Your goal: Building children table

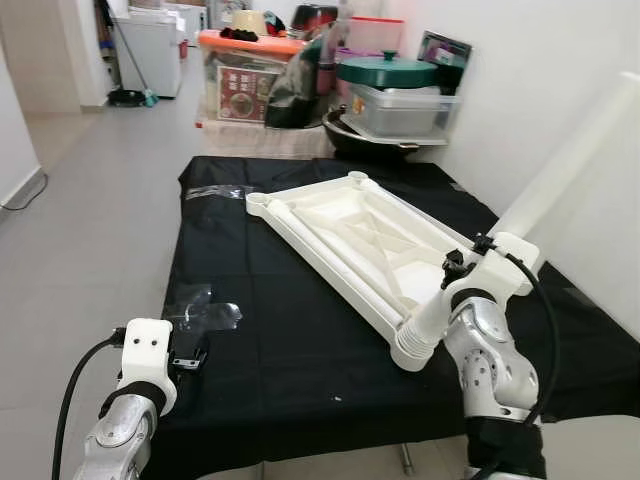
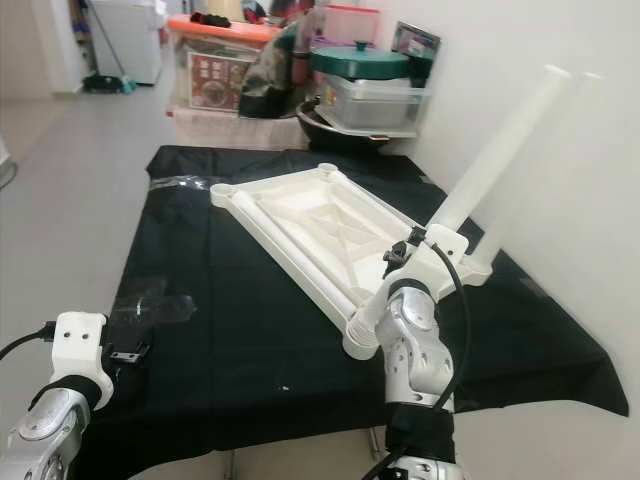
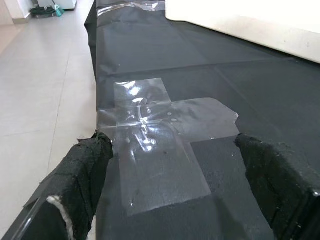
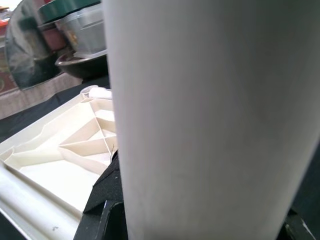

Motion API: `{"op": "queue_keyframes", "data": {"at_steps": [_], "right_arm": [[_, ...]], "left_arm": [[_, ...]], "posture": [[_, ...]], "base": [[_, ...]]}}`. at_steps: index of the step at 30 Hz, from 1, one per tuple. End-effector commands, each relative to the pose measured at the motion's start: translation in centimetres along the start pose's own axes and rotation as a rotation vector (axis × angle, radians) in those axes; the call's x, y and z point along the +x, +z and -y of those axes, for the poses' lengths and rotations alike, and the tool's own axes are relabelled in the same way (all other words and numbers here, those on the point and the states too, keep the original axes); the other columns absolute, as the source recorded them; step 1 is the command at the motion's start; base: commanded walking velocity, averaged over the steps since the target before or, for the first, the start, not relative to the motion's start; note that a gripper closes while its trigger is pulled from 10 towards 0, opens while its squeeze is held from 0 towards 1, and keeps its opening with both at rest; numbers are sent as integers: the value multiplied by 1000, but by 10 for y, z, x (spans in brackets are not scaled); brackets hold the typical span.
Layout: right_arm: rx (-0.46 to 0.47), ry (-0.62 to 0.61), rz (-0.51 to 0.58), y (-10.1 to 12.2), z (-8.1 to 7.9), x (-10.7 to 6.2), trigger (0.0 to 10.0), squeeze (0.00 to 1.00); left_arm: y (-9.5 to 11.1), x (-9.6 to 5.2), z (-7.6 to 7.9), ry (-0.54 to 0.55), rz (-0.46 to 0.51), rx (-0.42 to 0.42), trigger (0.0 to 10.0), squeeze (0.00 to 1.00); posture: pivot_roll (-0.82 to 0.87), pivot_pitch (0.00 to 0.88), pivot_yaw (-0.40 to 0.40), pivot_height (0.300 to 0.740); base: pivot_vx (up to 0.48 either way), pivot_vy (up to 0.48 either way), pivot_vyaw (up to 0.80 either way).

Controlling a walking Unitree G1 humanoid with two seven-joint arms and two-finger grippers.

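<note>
A white plastic tabletop [image 1: 350, 225] lies upside down, ribs up, on the black cloth [image 1: 280, 330] that covers the work table. My right gripper [image 1: 480, 265] is shut on a long white table leg [image 1: 570, 160], held tilted. The leg's ribbed lower end [image 1: 412, 350] sits at the tabletop's near corner. In the right wrist view the leg [image 4: 200, 125] hides most of the black fingers [image 4: 107, 205]. My left gripper [image 3: 172, 145] stands open low at the cloth's near left edge, over a patch of clear tape [image 3: 160, 155], with nothing between its fingers.
Beyond the table stand an orange-lidded box [image 1: 245, 70], a green-lidded pot [image 1: 388, 72] on a clear container [image 1: 400, 108] and a black wok [image 1: 370, 140]. A white wall [image 1: 560, 80] runs close along the right. Tiled floor [image 1: 90, 240] lies to the left.
</note>
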State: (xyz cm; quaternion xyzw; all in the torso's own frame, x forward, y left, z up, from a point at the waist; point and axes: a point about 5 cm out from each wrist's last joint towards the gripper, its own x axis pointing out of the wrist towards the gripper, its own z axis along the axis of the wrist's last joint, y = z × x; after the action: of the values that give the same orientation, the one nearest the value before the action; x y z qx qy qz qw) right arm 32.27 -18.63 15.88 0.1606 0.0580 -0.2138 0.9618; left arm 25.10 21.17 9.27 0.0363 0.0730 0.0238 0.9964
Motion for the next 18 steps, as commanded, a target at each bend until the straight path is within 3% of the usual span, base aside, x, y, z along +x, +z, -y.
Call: {"op": "queue_keyframes", "data": {"at_steps": [1, 6, 10, 15, 16, 18], "right_arm": [[-52, -82, -119, -31, 20, 1, 10000, 0], [-45, -33, -92, -28, 15, 0, 10000, 0], [-99, 217, -63, -26, -11, -4, 10000, 0], [-141, 343, -50, -24, -21, -4, 10000, 0], [-212, 508, -53, -23, -31, -4, 10000, 0], [-227, 550, -57, -22, -33, -3, 10000, 0]], "left_arm": [[-2, 1, -1, 6, -15, 10, 10000, 0], [-3, 2, 0, 6, -17, 11, 10000, 0], [-5, 3, 1, 5, -22, 14, 10000, 0], [-5, 3, 1, 7, -23, 13, 10000, 0], [-6, 3, 1, 11, -24, 12, 10000, 0], [-6, 3, 0, 13, -25, 12, 10000, 0]], "posture": [[84, 0, -92, 740], [81, 0, -89, 740], [81, 0, -90, 740], [85, 0, -95, 740], [89, 0, -102, 740], [92, 0, -106, 740]], "base": [[0, 0, 0], [0, 0, 0], [0, 0, 0], [0, 0, 0], [0, 0, 0], [0, 0, 0]]}}
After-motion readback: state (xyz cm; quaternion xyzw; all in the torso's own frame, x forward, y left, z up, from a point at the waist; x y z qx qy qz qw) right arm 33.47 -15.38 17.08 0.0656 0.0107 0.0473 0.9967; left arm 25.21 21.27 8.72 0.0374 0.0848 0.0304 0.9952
